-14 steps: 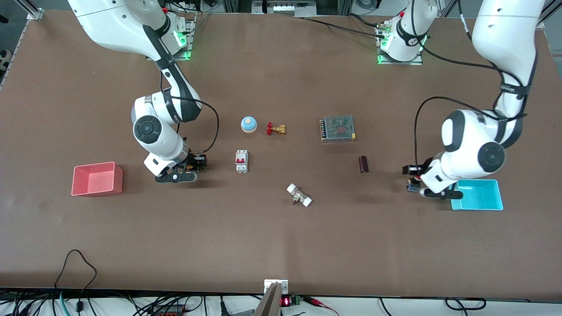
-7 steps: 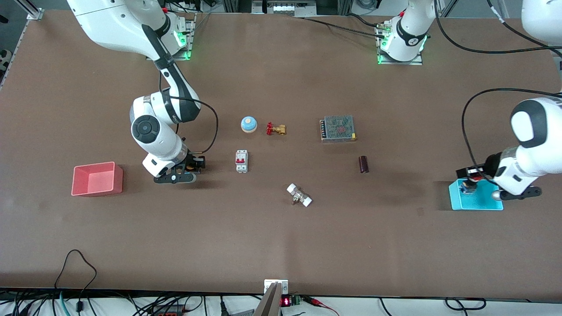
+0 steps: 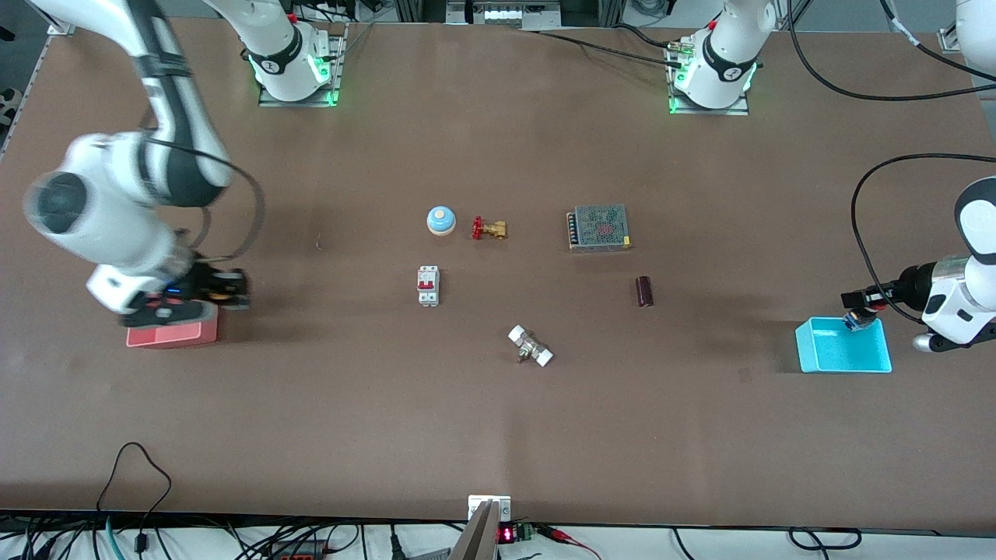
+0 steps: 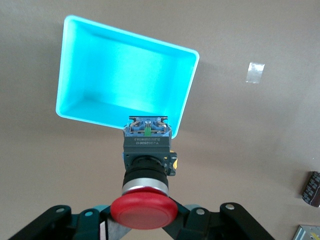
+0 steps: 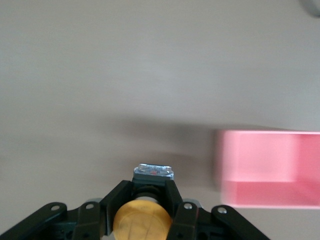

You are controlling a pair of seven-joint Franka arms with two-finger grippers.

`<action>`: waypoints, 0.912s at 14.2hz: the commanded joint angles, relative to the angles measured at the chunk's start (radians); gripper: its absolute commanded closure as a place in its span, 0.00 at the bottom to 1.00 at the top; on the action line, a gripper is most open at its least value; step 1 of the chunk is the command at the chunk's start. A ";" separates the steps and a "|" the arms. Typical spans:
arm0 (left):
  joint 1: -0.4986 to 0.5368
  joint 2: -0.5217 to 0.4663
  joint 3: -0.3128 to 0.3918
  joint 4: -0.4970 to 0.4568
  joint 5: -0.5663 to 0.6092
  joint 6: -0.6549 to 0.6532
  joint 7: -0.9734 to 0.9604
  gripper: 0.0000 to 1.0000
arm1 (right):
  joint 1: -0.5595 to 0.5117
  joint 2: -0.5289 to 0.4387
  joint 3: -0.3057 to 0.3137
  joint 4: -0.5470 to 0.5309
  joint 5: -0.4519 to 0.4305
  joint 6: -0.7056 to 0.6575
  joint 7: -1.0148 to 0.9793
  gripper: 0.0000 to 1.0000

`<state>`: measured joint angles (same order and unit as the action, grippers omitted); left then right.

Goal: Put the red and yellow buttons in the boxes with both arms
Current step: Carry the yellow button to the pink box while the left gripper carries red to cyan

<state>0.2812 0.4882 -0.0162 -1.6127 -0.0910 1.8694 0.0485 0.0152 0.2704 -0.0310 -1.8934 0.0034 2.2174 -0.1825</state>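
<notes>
Red button [image 4: 144, 210] sits clamped by its cap in the left hand [image 4: 145, 220], base pointing down, hanging over the rim of the cyan box [image 3: 844, 354] at the left arm's end of the bench [image 3: 498, 420]. The yellow button [image 5: 140, 220] is pinched in the right hand [image 5: 142, 215], which is still short of the pink box [image 3: 171, 334] at the right arm's end. To finish well, each hand should probably centre its button over the box's open middle, lower until the base is near the floor, then open, so neither button clips a wall or bounces out.
</notes>
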 commanded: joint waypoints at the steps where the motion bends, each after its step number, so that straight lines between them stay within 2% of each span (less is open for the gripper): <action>1: 0.013 0.091 -0.007 0.127 -0.007 -0.085 0.013 0.86 | -0.119 0.019 0.002 0.040 0.038 -0.025 -0.178 0.86; 4: 0.026 0.174 -0.005 0.239 -0.007 -0.144 0.014 0.86 | -0.190 0.129 -0.004 0.120 0.115 -0.016 -0.303 0.88; 5: 0.027 0.197 -0.005 0.269 -0.007 -0.150 0.014 0.86 | -0.207 0.176 -0.007 0.160 0.122 -0.016 -0.331 0.88; 8: 0.027 0.259 -0.005 0.341 -0.006 -0.147 0.056 0.86 | -0.210 0.254 -0.007 0.189 0.118 0.048 -0.385 0.88; 10: 0.027 0.289 -0.005 0.352 -0.006 -0.142 0.062 0.86 | -0.210 0.292 -0.007 0.188 0.113 0.108 -0.385 0.88; 13: 0.036 0.326 -0.004 0.353 -0.006 -0.118 0.089 0.86 | -0.204 0.320 -0.006 0.188 0.115 0.113 -0.385 0.87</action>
<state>0.3025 0.7726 -0.0164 -1.3110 -0.0910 1.7617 0.0972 -0.1886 0.5736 -0.0409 -1.7290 0.1003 2.3324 -0.5387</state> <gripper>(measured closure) 0.859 0.639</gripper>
